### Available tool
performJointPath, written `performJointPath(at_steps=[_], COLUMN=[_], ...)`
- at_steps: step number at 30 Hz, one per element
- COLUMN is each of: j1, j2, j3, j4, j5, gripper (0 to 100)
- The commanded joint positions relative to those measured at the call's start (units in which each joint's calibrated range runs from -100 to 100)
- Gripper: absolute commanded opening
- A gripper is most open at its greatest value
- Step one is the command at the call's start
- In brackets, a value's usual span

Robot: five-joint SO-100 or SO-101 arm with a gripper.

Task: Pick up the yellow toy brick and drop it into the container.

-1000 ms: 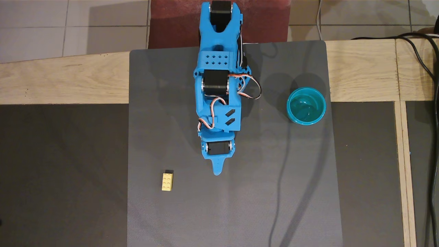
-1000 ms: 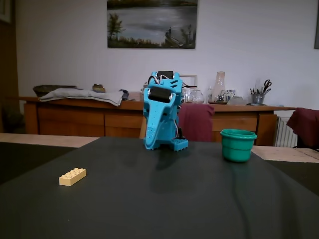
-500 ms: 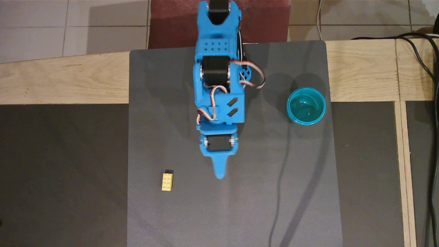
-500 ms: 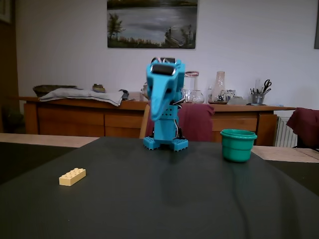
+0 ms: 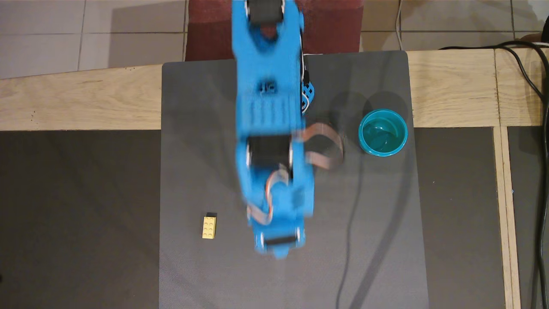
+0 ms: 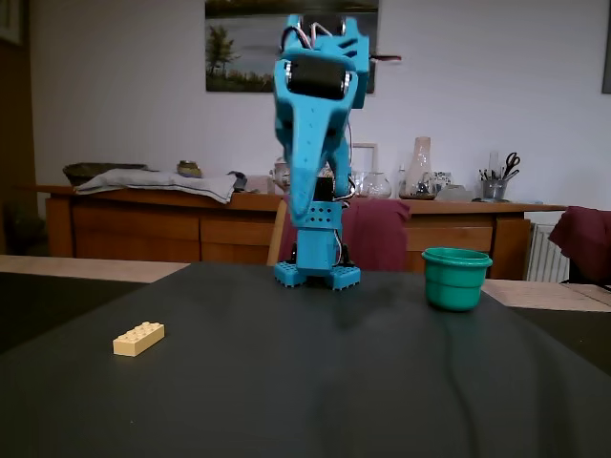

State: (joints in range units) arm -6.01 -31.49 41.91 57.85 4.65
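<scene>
The yellow toy brick (image 5: 209,226) lies flat on the grey mat, studs up, and shows at the front left in the fixed view (image 6: 138,338). The container, a teal cup (image 5: 382,131), stands upright and empty near the mat's right edge, to the right of the arm's base in the fixed view (image 6: 455,278). My blue gripper (image 6: 305,212) hangs high above the mat with its tip pointing down, its fingers together and nothing in them. From overhead, the blurred gripper (image 5: 279,253) sits right of the brick and well apart from it.
The grey mat (image 5: 193,107) lies on a wooden table with dark panels on both sides. Black cables (image 5: 544,128) run down the far right. The arm's base (image 6: 318,274) stands at the mat's back edge.
The arm has risen and reached forward over the mat, so the gripper now hangs much higher and nearer the brick's row. Brick and cup have not moved.
</scene>
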Motion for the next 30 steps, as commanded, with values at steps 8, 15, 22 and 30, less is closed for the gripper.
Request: performJointPath(at_steps=[8,15,22,30], j1=[11.9,22.7,27.0,26.9], j2=[16.1,20.1,22.7,22.5], j3=[-7.7,-7.0,-6.9,-6.8], j4=[-1.7,-6.5,-5.8,-5.3], j5=[19.8,33.8,45.0,51.1], gripper=[0,0,0,0])
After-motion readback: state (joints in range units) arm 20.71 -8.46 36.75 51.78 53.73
